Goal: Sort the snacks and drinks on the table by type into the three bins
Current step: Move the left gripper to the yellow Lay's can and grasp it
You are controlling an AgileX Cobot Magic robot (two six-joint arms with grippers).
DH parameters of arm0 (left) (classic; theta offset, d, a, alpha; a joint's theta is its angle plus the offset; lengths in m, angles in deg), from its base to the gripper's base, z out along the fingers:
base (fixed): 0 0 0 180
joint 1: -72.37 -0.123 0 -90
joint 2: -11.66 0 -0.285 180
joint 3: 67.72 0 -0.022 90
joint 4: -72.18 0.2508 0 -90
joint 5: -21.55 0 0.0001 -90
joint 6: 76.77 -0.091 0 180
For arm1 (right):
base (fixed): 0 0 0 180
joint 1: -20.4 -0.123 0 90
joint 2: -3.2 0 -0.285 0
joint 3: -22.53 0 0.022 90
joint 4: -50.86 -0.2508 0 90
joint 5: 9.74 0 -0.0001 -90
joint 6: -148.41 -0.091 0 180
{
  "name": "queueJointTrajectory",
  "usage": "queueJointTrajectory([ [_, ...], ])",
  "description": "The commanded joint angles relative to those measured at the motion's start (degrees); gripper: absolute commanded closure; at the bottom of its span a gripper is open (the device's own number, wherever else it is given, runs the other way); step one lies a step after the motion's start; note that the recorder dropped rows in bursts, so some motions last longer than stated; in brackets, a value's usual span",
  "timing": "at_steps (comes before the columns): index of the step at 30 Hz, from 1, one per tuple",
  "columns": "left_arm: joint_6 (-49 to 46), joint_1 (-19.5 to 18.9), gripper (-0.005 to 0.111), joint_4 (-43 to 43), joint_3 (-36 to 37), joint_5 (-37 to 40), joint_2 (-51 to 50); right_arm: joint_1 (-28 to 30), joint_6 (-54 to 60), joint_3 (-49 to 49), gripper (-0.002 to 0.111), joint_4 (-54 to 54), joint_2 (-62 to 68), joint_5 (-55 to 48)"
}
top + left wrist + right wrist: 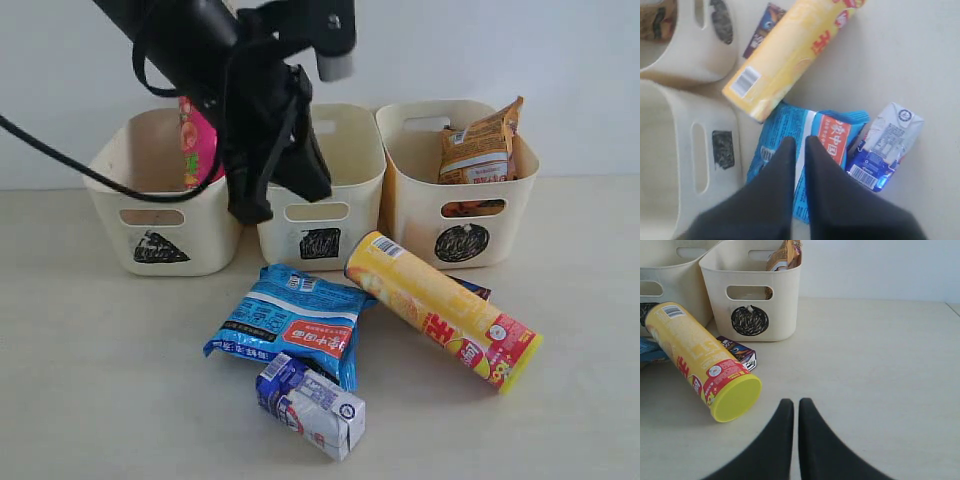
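Observation:
My left gripper [799, 140] is shut and holds nothing; it hangs above the blue packet [840, 132], and in the exterior view its tips [250, 212] sit in front of the triangle bin [120, 195] and square bin [350, 170]. The pink tube [197, 140] stands in the triangle bin. An orange-brown packet [480, 145] leans in the circle bin [410, 190]. On the table lie the yellow-red tube [440, 310], the blue packet [290, 322] and the white-and-blue carton [312, 405]. The dark purple carton [737, 352] lies mostly hidden behind the tube. My right gripper [792, 402] is shut and empty, well above the table, off to the side and out of the exterior view.
The three bins stand in a row against a white wall [560, 70]. The left arm [200, 40] reaches down from above and covers part of the square bin. Bare tabletop [880, 390] lies to the right of the tube.

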Motion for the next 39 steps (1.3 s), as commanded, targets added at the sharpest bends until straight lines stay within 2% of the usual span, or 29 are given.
queueJointTrajectory([
  [1,-10.3,3.6,0.103,-1.3,3.1,-0.5,0.3,0.1,0.1,0.2,0.107,-0.2,-0.3,0.5],
  [3,-13.6,5.1,0.101,-1.3,4.5,-2.5,-0.1,0.1,0.1,0.2,0.107,-0.2,-0.3,0.5],
  [5,-15.2,6.4,0.092,-1.4,5.4,-4.6,-1.1,0.1,0.1,0.2,0.107,-0.2,-0.3,0.5],
  [7,-17.0,7.4,0.08,-1.4,5.5,-5.7,-2.4,0.1,0.1,0.2,0.107,-0.2,-0.3,0.5],
  [13,-18.0,9.5,0.03,-1.4,5.5,-14.3,-7.8,0.1,0.1,0.2,0.107,-0.2,-0.3,0.5],
  [15,-18.0,9.8,0.019,-1.3,5.5,-18.8,-9.7,0.1,0.1,0.2,0.107,-0.2,-0.3,0.5],
  [18,-18.1,10.2,0.007,-0.9,5.5,-24.4,-12.3,0.1,0.1,0.2,0.107,-0.2,-0.3,0.5],
  [22,-21.2,10.5,0.001,-0.3,5.5,-28.9,-15.4,0.1,0.1,0.2,0.107,-0.2,-0.3,0.5],
  [29,-22.9,10.6,0.001,1.4,5.5,-34.7,-19.9,0.1,0.1,0.2,0.107,-0.2,-0.3,0.3],
  [34,-22.9,10.6,0.001,2.7,5.4,-41.5,-22.0,0.1,0.1,0.2,0.107,-0.2,-0.3,0.3],
  [39,-22.9,10.6,0.006,3.1,4.2,-42.2,-24.5,0.1,0.1,0.2,0.107,-0.2,-0.3,0.3],
])
